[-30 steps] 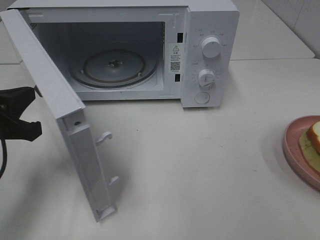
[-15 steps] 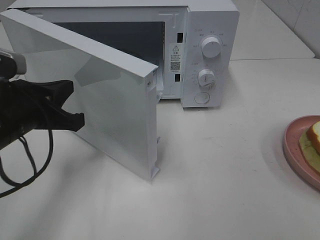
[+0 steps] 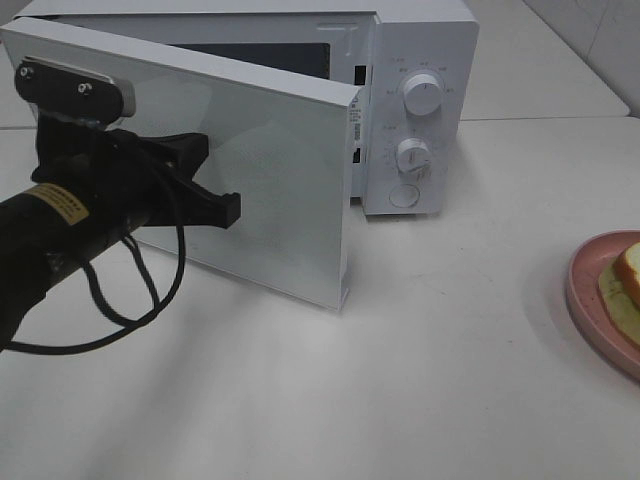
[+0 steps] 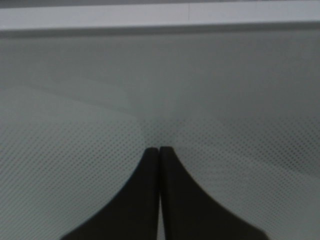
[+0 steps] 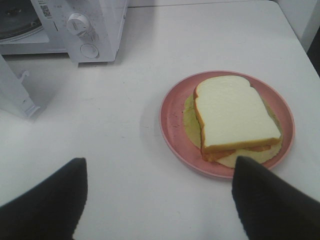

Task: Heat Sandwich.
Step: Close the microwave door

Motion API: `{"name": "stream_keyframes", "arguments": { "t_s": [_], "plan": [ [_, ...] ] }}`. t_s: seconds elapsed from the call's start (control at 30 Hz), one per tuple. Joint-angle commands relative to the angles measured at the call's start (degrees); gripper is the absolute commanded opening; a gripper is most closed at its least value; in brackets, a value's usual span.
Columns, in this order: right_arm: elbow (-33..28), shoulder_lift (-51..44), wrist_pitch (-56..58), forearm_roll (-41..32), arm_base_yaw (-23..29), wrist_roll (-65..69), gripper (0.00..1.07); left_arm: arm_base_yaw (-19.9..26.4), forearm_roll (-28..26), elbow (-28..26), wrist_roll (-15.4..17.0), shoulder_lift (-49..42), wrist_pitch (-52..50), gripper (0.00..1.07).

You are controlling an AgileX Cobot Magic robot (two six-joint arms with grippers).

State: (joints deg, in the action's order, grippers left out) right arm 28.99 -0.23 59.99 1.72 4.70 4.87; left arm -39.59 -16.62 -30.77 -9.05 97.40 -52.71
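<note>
Clearly the sandwich (image 5: pixel 232 117) sits on its pink plate (image 5: pixel 172 112) at the right edge of the high view, outside the microwave (image 3: pixel 415 100). The right gripper (image 5: pixel 160 200) hovers near it, jaws wide, empty. At left, the left gripper (image 3: pixel 205 185), shut and empty, presses the door (image 3: pixel 290 200), partly closed. Judged: the door needs closing the rest of the way.

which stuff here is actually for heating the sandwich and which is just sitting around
For the job:
- sandwich
- pink plate under it
- microwave
- microwave door, partly closed
- left gripper, shut, against the door
- right gripper, open, near the plate

Just there:
- white table
- black cable on the left arm
</note>
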Motion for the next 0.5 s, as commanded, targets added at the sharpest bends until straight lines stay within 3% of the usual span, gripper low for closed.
{"name": "stream_keyframes", "arguments": {
  "t_s": [0.03, 0.5],
  "plan": [
    [-0.2, -1.5, -0.5, 0.2, -0.2, -0.3, 0.76, -0.6, -1.1, -4.0, -0.3, 1.8, 1.3, 0.00],
    [-0.2, -1.5, -0.5, 0.2, -0.2, -0.3, 0.76, -0.6, -1.9, -14.7, -0.3, 7.3, 7.3, 0.00]
  ]
}}
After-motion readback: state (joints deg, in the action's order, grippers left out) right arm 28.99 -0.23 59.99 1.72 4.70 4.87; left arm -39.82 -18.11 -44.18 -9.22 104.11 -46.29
